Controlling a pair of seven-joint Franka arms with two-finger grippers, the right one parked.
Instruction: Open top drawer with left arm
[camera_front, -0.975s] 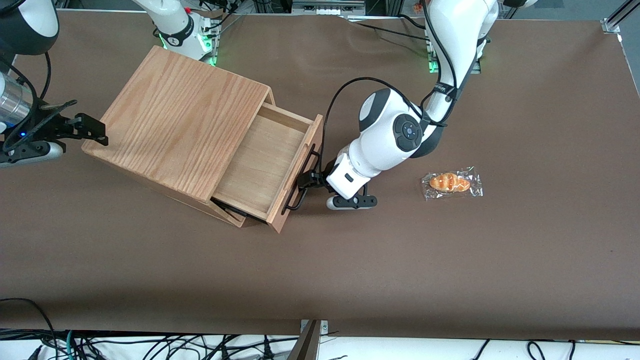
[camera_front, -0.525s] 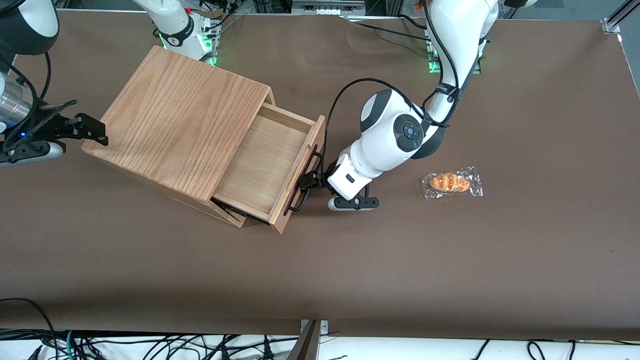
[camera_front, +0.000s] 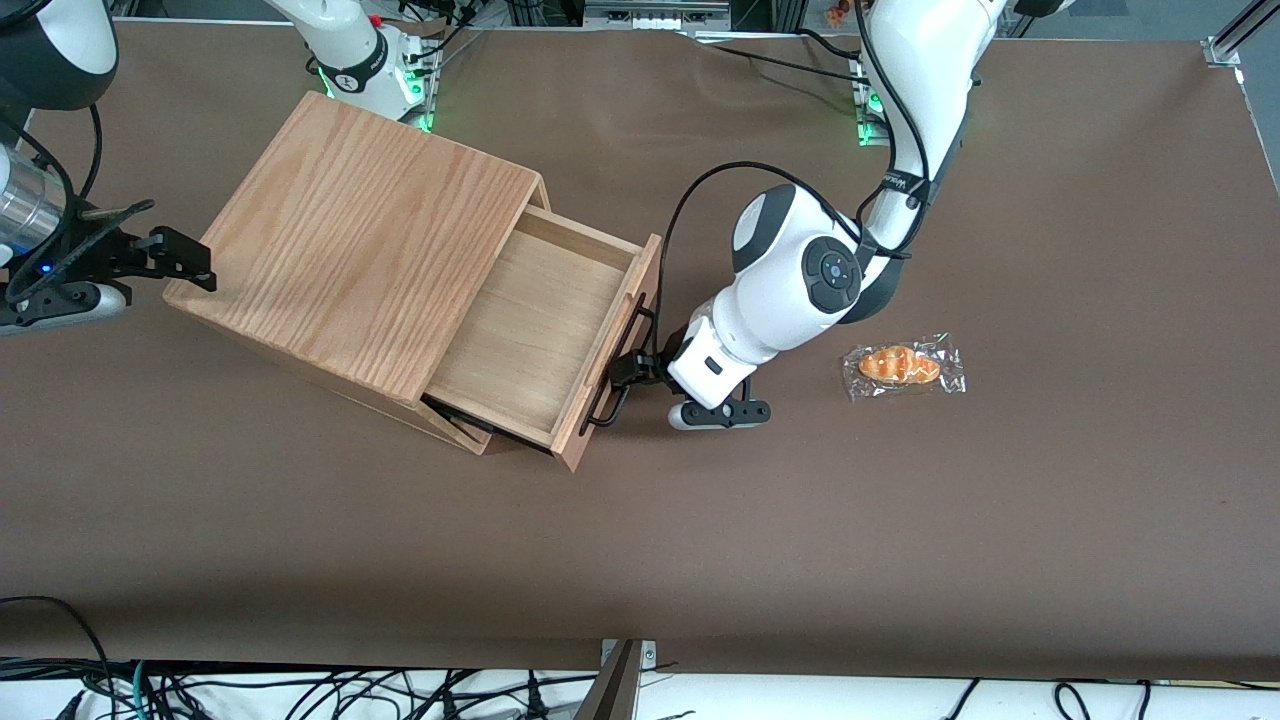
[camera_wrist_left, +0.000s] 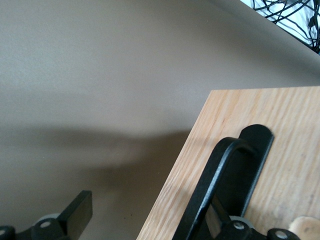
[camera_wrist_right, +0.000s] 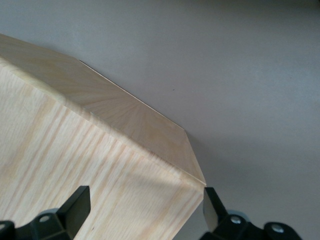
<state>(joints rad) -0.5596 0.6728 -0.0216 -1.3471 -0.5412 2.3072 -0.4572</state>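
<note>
The top drawer (camera_front: 530, 325) of the oak-grain cabinet (camera_front: 370, 225) is pulled well out, and its light-wood inside is bare. A long black bar handle (camera_front: 620, 362) runs across its front (camera_wrist_left: 280, 130). The left arm (camera_front: 790, 285) reaches down in front of the drawer with its gripper (camera_front: 628, 374) at the handle (camera_wrist_left: 220, 185). My gripper (camera_wrist_left: 150, 222) is open: one finger (camera_wrist_left: 77, 215) hangs over the table beside the drawer front, while the other finger (camera_wrist_left: 231, 226) sits tucked between the bar and the wood. The lower drawer front is mostly hidden under the open drawer.
A wrapped bread roll (camera_front: 903, 365) lies on the brown table (camera_front: 800, 560), toward the working arm's end from the gripper. The cabinet stands at an angle toward the parked arm's end. Cables hang along the table edge nearest the camera (camera_front: 300, 690).
The drawer has slid farther out of the cabinet, and the gripper at its handle has moved with it toward the working arm's end of the table.
</note>
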